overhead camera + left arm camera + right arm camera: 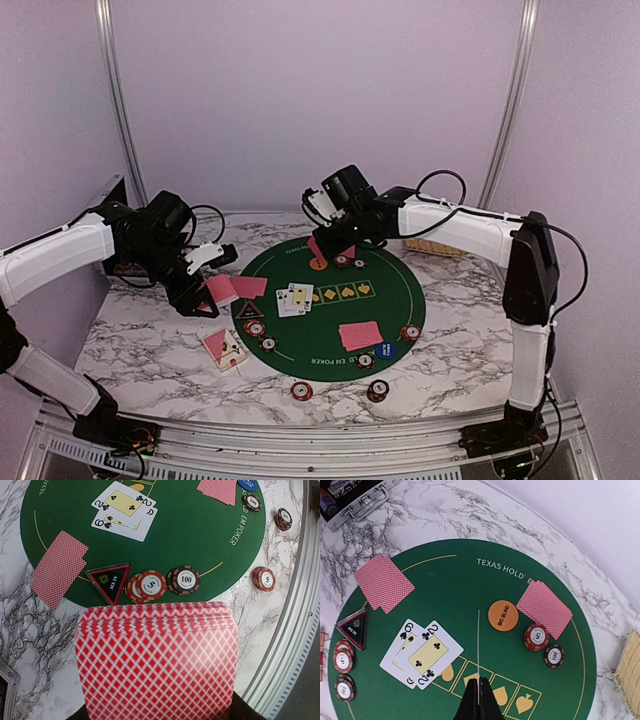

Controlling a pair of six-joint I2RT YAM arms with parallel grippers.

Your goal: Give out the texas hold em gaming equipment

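Observation:
My left gripper (205, 292) holds a deck of red-backed cards (157, 660) that hides its fingers, above the marble left of the round green mat (385, 275). My right gripper (480, 682) is shut on a single card (479, 645) seen edge-on, above the mat's suit boxes. Two face-up cards (422, 655), a 2 of clubs over a 9 of spades, lie mid-mat. Face-down pairs lie at the left (384, 582), far (545, 607) and near (360, 335) seats. The orange button (503, 615), dark triangular button (110, 580) and blue button (386, 349) sit beside chip stacks (150, 584) (537, 636).
Two chip stacks (263, 578) (283, 518) stand on the marble off the mat's near edge. A card box (223, 348) lies on the marble at near left. A metal case (355, 500) is at the far left and a woven straw tray (630, 675) at the far right.

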